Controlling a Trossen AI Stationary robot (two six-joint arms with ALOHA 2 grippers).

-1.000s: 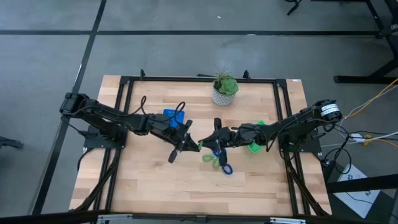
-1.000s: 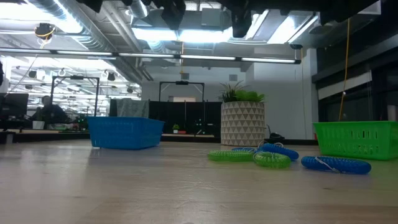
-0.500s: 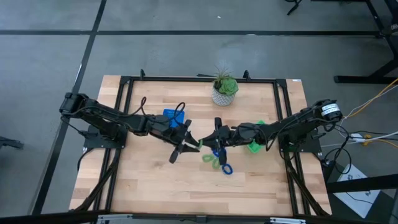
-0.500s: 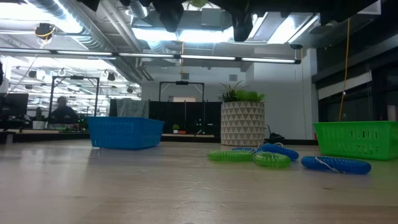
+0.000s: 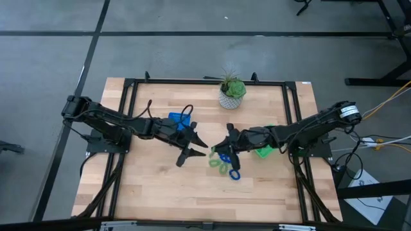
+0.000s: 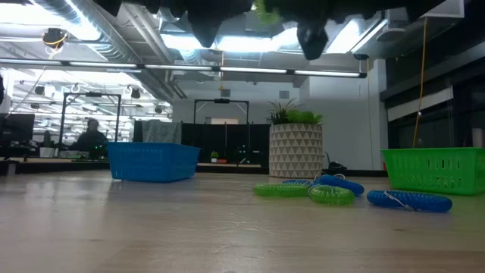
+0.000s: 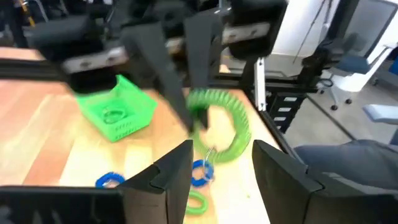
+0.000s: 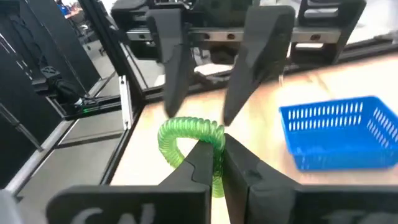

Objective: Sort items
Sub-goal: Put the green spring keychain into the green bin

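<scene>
A light green coil ring [image 7: 236, 127] hangs in the air above the table's middle, with my right gripper [image 5: 216, 149] shut on it. My left gripper [image 5: 203, 147] faces it from the left. It is open, with a finger on either side of the ring and touching nothing. More rings lie flat on the wood below: two green ones [image 5: 218, 165] and two blue ones [image 5: 233, 174] [image 5: 225, 158]. The low view shows them as a cluster [image 6: 330, 195]. The blue tray [image 5: 180, 120] sits under my left arm. The green tray [image 5: 264, 152] sits under my right arm. My right gripper pinches one spot of the green ring's coil [image 8: 208, 140] between its two fingers. The fingers come level from the table's right. The ring is lifted clear of the table, its loop standing out in front of the fingertips [image 8: 200, 155].
A potted plant [image 5: 231, 93] stands at the far edge, behind the grippers. A black frame [image 5: 128, 96] runs around the tabletop. Bare wood [image 5: 160, 192] lies toward the near edge. A person sits far off in the room [image 6: 91, 136].
My left gripper has opened and let go of the green ring, which stays in the air in my right gripper. My right gripper has stayed shut and shifted slightly, so the ring now shows at the top of the low view.
</scene>
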